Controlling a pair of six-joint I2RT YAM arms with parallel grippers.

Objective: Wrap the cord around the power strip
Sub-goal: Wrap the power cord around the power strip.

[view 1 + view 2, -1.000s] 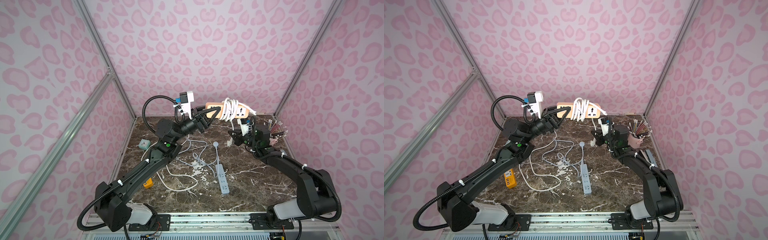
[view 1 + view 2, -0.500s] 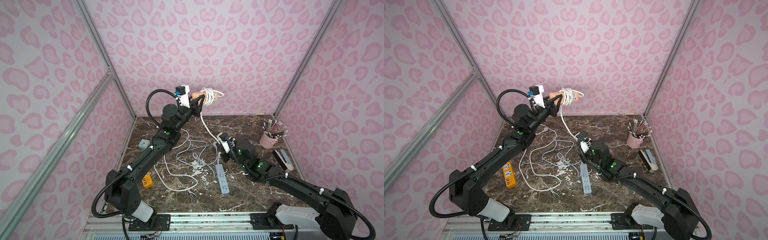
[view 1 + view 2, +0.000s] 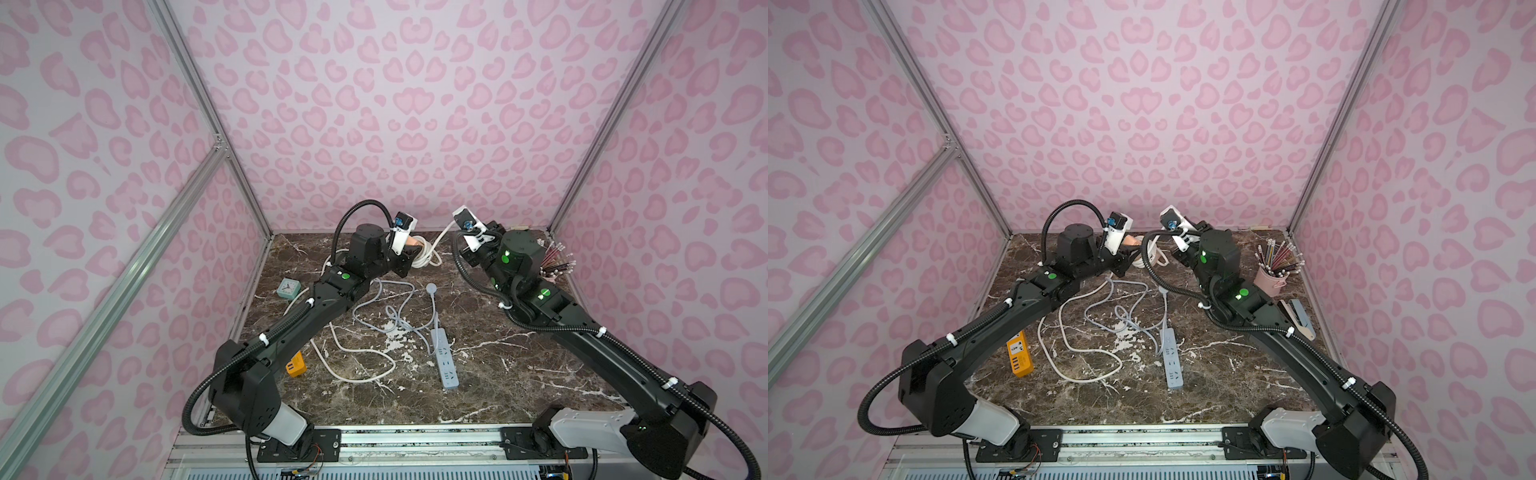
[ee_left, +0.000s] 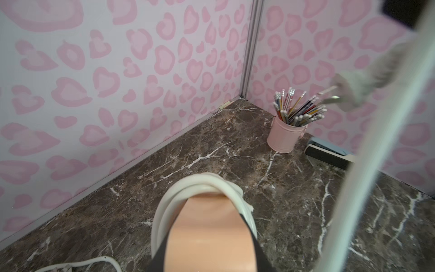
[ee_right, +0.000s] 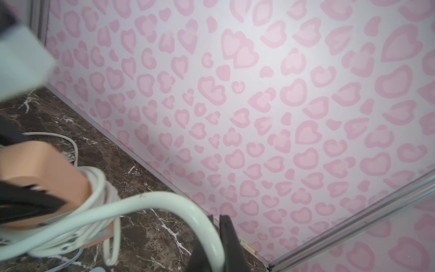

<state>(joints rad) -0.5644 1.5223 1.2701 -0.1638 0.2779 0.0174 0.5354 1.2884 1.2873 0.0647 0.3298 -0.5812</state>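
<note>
The peach power strip point(image 3: 412, 242) point(image 4: 209, 223) hangs low over the table's back edge, with my left gripper point(image 4: 208, 235) shut on it, one black finger on each side. Several turns of white cord point(image 4: 200, 186) point(image 5: 98, 188) are wound round its far end. One free length of cord arches from those turns into my right gripper point(image 5: 217, 217), which is shut on it just right of the strip. In both top views the right fingers are hidden behind the wrist camera. A blurred white plug point(image 4: 353, 89) with metal prongs shows in the left wrist view.
A grey power strip point(image 3: 444, 361) with its grey cord, a loose white cord point(image 3: 357, 376), a yellow charger point(image 3: 296, 365) and a small clock point(image 3: 286, 287) lie on the marble table. A pink pencil cup point(image 3: 1273, 278) and a stapler point(image 3: 1298, 316) stand at the back right. The back wall is close.
My left arm has come down with the power strip from high against the back wall. The right arm has swung from the table's middle up to the back, beside the strip, cord in its jaws.
</note>
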